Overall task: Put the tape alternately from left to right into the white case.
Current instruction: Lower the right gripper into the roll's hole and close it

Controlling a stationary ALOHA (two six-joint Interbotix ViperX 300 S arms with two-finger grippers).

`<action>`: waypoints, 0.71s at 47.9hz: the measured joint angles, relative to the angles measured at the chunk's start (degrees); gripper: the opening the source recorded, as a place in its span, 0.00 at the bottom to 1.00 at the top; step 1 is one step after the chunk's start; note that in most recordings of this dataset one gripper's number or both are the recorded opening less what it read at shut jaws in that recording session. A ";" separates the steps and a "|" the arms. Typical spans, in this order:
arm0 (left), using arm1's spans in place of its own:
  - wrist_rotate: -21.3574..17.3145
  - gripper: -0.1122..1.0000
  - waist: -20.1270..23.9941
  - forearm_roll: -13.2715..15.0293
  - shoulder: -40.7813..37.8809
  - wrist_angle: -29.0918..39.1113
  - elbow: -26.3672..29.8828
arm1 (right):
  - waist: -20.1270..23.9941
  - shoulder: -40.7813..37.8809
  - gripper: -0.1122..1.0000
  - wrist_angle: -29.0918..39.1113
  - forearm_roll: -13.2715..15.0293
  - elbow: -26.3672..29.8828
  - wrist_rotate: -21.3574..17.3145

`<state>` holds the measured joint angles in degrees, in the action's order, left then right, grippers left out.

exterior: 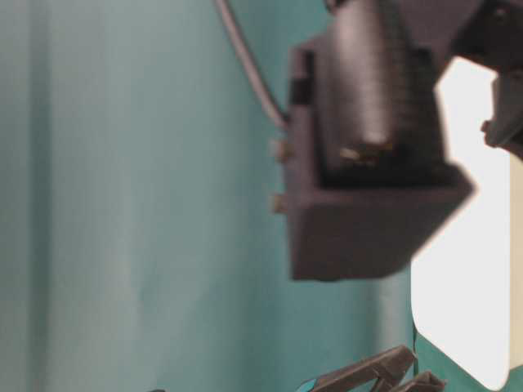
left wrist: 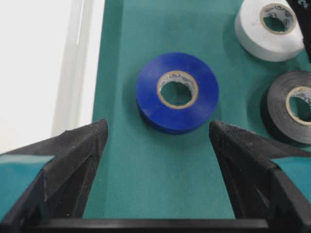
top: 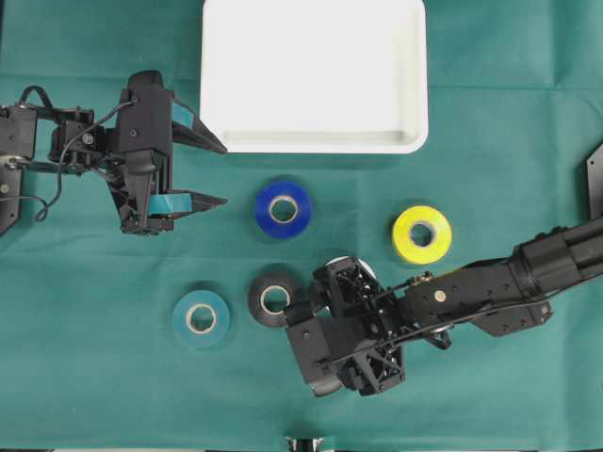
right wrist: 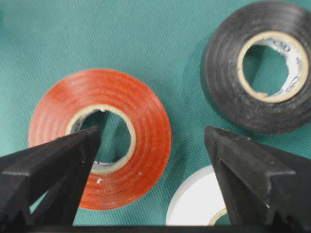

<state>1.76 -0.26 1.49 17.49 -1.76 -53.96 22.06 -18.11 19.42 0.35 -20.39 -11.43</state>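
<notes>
White case (top: 415, 85) at the far edge of the green surface (top: 94, 377), nothing in it. Blue (top: 284, 208), yellow (top: 421, 234), black (top: 274, 298), teal (top: 201, 318) rolls lie flat, apart. Left gripper (top: 209, 174) fingers spread, facing blue roll. Right gripper (right wrist: 150, 141) fingers wide open low over orange-red roll (right wrist: 121, 121), one tip over its core; white roll (right wrist: 194, 204) beside it.

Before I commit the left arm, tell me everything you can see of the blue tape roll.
The blue tape is a ring-shaped roll of glossy, vinyl-looking tape around a pale cardboard core with faint print inside. It lies flat on the green cloth, hole facing up, and looks intact. It sits just below the white case, apart from its rim, with the black roll and white roll nearby but not touching. The left end effector is open in front of it, not touching it.
</notes>
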 measured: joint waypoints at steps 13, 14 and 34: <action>0.35 0.90 -0.44 -0.09 -0.09 0.00 0.00 | -0.79 -0.79 0.68 1.41 0.53 0.88 -0.53; 0.35 0.90 -0.44 -0.09 -0.09 -0.09 0.00 | -0.79 -0.79 0.68 1.49 0.62 0.88 -0.53; 0.35 0.90 -0.44 -0.09 -0.09 0.00 -0.09 | -0.88 -0.79 0.65 1.49 0.88 0.97 -0.53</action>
<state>2.11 -0.70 1.41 17.40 -1.76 -54.05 21.18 -18.90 20.92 1.23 -19.42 -11.95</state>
